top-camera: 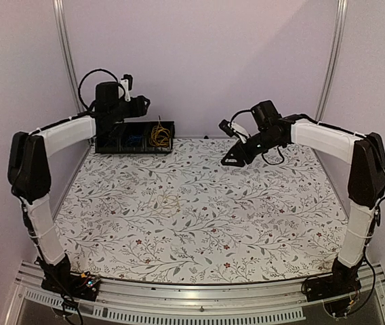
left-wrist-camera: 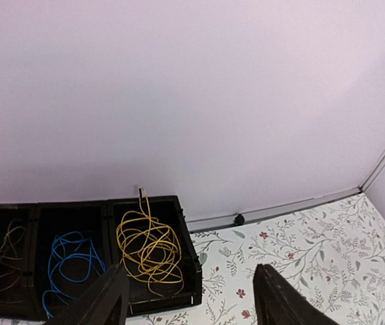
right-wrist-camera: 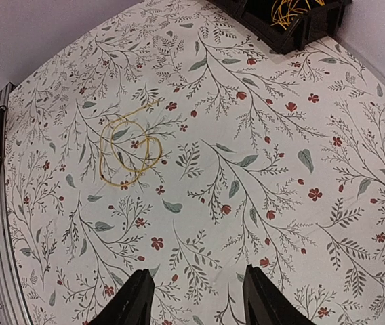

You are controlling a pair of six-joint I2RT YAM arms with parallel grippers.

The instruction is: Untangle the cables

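A black tray (left-wrist-camera: 77, 215) sits at the far left corner of the counter (top-camera: 213, 223), against the back wall, split into three compartments side by side. The right one holds a yellow coil (left-wrist-camera: 148, 250), the middle one a blue coil (left-wrist-camera: 70, 267), and the left one a dark coil (left-wrist-camera: 6, 261) – each lies within its own compartment. One end of the yellow coil sticks up past the tray's far rim.

A loose yellow loop (right-wrist-camera: 128, 152) lies flat on the floral cloth near the middle of the counter, well apart from the tray and from both arms.

The left end effector (left-wrist-camera: 191, 301) hangs above the tray's near right corner, its fingers apart with nothing between them. The right end effector (right-wrist-camera: 196, 298) hangs over the far right part of the counter – fingers apart too, empty, with only the cloth below.
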